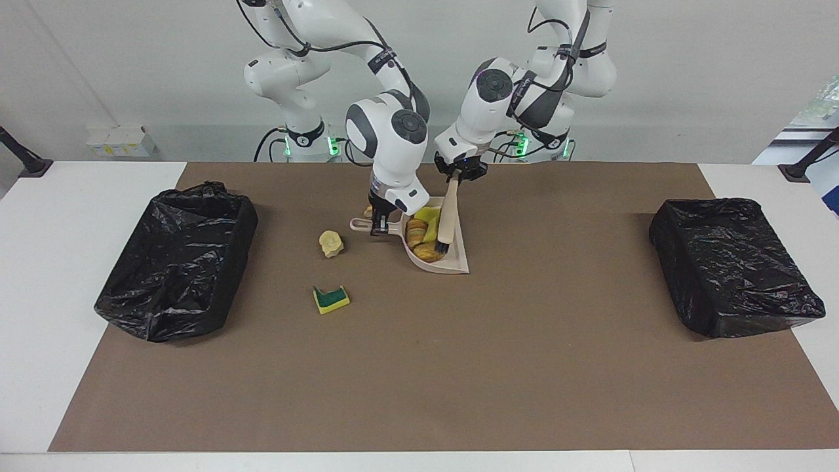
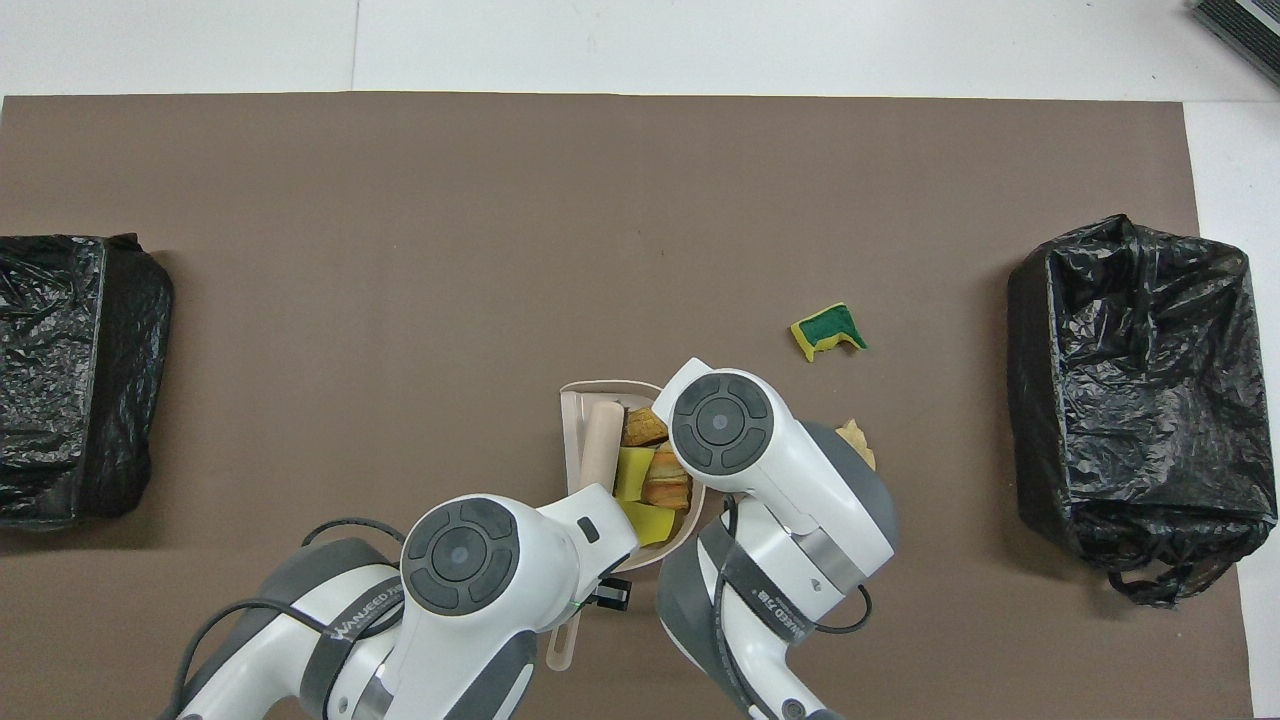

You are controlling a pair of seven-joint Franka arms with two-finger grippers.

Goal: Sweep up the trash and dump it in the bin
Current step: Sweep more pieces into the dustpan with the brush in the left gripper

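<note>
Black bins number two; loose scraps, two.

The mat lies open farther from the robots than the dustpan. Two black bins block its ends. A green-backed sponge and a beige lump sit beside the dustpan.
</note>
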